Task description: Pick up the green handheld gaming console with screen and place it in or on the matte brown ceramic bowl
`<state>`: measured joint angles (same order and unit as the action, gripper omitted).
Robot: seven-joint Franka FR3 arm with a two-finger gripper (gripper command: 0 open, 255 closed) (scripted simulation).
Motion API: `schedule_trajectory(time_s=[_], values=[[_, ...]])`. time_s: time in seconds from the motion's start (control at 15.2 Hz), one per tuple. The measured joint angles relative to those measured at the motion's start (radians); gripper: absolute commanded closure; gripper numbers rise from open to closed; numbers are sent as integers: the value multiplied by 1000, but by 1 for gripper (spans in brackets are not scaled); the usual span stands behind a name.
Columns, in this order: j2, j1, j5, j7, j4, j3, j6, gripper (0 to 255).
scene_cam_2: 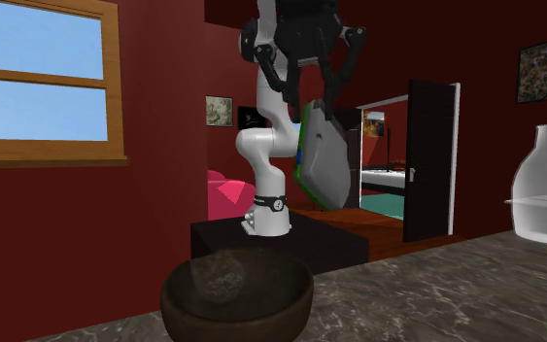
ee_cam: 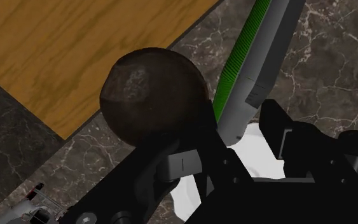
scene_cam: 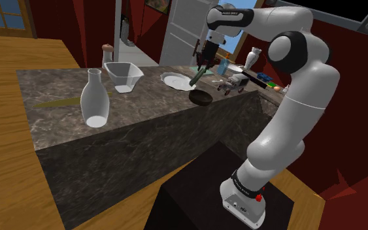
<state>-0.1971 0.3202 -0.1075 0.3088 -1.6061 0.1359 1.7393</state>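
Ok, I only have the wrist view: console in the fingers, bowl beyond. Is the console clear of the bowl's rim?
Observer: Yes. In the second exterior view the console hangs from the gripper above the bowl, not touching it.
Operator: Where are the tall things on the counter?
Observer: In the shoulder view the white bottle and the pale jug stand well away from the bowl, toward that view's left.
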Motion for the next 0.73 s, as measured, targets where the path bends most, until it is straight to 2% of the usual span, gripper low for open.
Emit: schedule_trajectory(time_s=[0.46,0.59,0.73], values=[[-159,101,-26,-130,266,47,-120,255],[-236,137,-40,-164,389,56,-171,255],[-253,153,-43,-184,404,61,-171,255]])
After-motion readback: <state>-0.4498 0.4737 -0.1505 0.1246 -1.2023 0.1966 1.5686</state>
